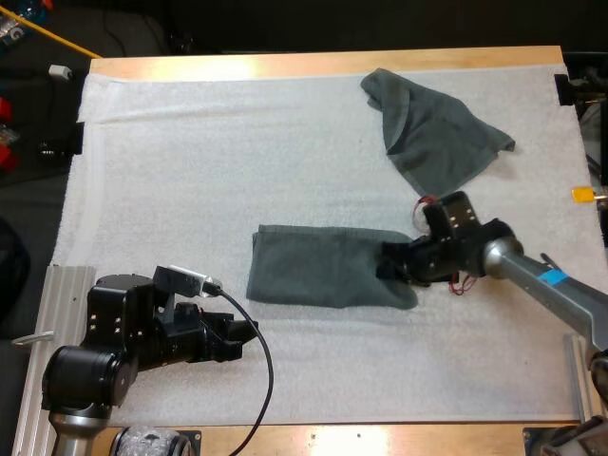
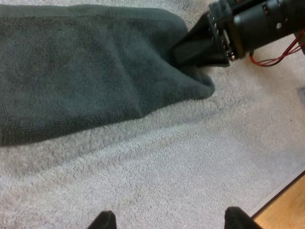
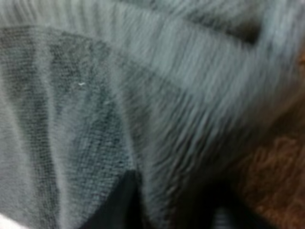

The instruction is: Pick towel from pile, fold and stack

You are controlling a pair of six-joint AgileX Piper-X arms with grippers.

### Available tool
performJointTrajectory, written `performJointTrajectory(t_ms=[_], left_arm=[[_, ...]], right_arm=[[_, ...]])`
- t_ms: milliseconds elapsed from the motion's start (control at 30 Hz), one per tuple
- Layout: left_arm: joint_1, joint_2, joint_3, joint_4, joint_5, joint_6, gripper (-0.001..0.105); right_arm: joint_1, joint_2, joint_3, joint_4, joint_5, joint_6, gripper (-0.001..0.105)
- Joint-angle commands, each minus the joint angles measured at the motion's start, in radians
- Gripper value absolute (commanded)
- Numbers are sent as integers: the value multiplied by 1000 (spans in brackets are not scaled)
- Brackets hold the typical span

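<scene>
1. My right claw (image 1: 389, 264): low on the white mat (image 1: 237, 161), tips turned toward my left side, clamped on the end of the folded towel (image 1: 328, 278) nearest it. In its own wrist view grey-green cloth lies close against one dark finger (image 3: 119, 202), and the weave is blurred. From the left wrist view this claw (image 2: 193, 50) sits where the towel's end (image 2: 95, 71) bunches and narrows into it.

2. Folded towel: a long dark grey-green band, flat on the mat. One end is at my right claw's tips and the rest runs away from them toward my left side. Its long edge lies ahead of my left claw (image 1: 249, 334), apart from it, with bare mat (image 2: 167, 171) between.

3. My left claw (image 2: 171, 222): the two fingers stand wide apart and hold nothing. One fingertip (image 2: 107, 220) and its partner hang over bare mat, pointed toward the folded towel and my right claw beyond it.

4. Crumpled towel (image 1: 432, 133): same colour, a loose heap with a raised fold. It lies beyond my right claw toward the table's far side, near the claw but not touching it or the folded towel. It is well apart from my left claw.

5. White mat: under both claws and both towels.

6. Wooden table (image 1: 313, 65): a pale wood border runs along the mat's far side, well beyond both claws. A strip of wood (image 2: 286, 210) also shows close beside one fingertip of my left claw
</scene>
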Motion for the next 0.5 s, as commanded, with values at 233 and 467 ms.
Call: performJointTrajectory(t_ms=[233, 467], left_arm=[[-2, -3, -4, 4, 10, -1, 47], [-2, -3, -4, 4, 10, -1, 47]], right_arm=[[18, -89, 2, 154, 191, -99, 0], [18, -240, -62, 478, 557, -369, 0]])
